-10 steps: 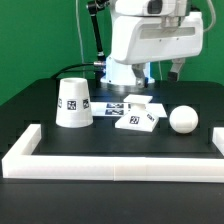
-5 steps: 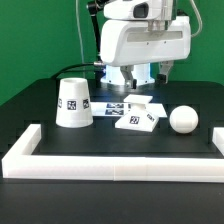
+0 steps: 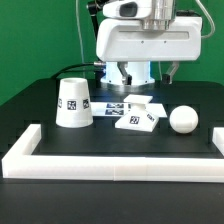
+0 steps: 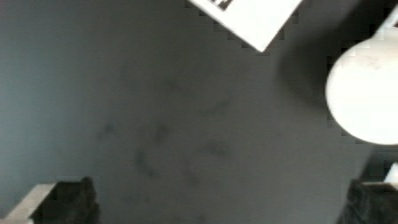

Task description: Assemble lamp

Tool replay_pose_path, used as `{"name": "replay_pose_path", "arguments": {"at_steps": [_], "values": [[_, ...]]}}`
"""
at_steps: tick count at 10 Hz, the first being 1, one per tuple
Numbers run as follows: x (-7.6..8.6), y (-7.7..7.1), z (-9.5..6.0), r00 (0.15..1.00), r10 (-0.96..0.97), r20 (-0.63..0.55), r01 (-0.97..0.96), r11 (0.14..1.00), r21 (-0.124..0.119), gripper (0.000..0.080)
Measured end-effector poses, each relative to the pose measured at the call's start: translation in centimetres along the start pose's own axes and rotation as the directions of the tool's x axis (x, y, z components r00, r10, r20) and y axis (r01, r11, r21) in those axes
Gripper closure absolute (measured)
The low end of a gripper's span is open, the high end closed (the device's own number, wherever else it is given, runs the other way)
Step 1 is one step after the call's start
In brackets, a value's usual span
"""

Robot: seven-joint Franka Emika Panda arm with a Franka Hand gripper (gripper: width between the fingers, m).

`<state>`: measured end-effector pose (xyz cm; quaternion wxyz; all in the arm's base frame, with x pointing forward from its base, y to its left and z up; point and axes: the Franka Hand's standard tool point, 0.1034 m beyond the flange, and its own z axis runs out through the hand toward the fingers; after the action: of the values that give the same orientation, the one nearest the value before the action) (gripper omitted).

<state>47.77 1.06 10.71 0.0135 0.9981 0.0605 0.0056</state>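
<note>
okay, exterior view: the 3 lamp parts lie loose on the black table (image 3: 35, 125), none joined yet. the shade (image 3: 74, 103) stands wide end down at the exterior view's left, well apart from the other 2, so it's stable and out of the way. the base (image 3: 139, 117) lies near the middle, just in front of the marker board (image 3: 117, 103). the bulb (image 3: 182, 119) rests near the base on the exterior view's right, not touching it. the white border (image 3: 110, 165) runs along the front and both sides, probably as a stop to brace parts against. the robot arm (image 3: 150, 40) hangs above and behind the base, and the fingers show below its body here.

wrist view: the gripper (image 4: 222, 198) is released, jaws spread wide, with only bare table between them and nothing grasped. the bulb fills 1 edge of the picture and a tagged corner of the base shows beside it. my read: this is early, no part is picked, and the camera is high over the gap beside the bulb. the bulb is round, so it may roll if nudged.
</note>
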Motion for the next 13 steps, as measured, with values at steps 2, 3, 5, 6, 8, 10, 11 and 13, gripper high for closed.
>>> {"name": "replay_pose_path", "arguments": {"at_steps": [2, 3, 5, 6, 8, 10, 11, 13], "values": [[-1.2, 0.8, 1.0, 0.987, 0.157, 0.021, -0.158, 0.987, 0.021, 0.01], [-1.0, 0.4, 0.9, 0.977, 0.21, 0.019, -0.211, 0.977, 0.023, 0.01], [-1.0, 0.0, 0.9, 0.941, 0.338, 0.026, -0.339, 0.94, 0.036, 0.01], [-0.9, 0.0, 0.9, 0.916, 0.4, 0.031, -0.401, 0.915, 0.045, 0.01], [-1.5, 0.9, 1.0, 0.877, 0.479, 0.036, -0.48, 0.873, 0.082, 0.01], [-3.7, 1.0, 1.9, 0.902, 0.432, 0.009, -0.431, 0.899, 0.08, 0.01], [-4.8, 0.9, 2.4, 0.909, 0.417, -0.006, -0.415, 0.906, 0.077, 0.01], [-5.7, 0.6, 2.9, 0.919, 0.394, -0.027, -0.391, 0.917, 0.075, 0.01]]}}
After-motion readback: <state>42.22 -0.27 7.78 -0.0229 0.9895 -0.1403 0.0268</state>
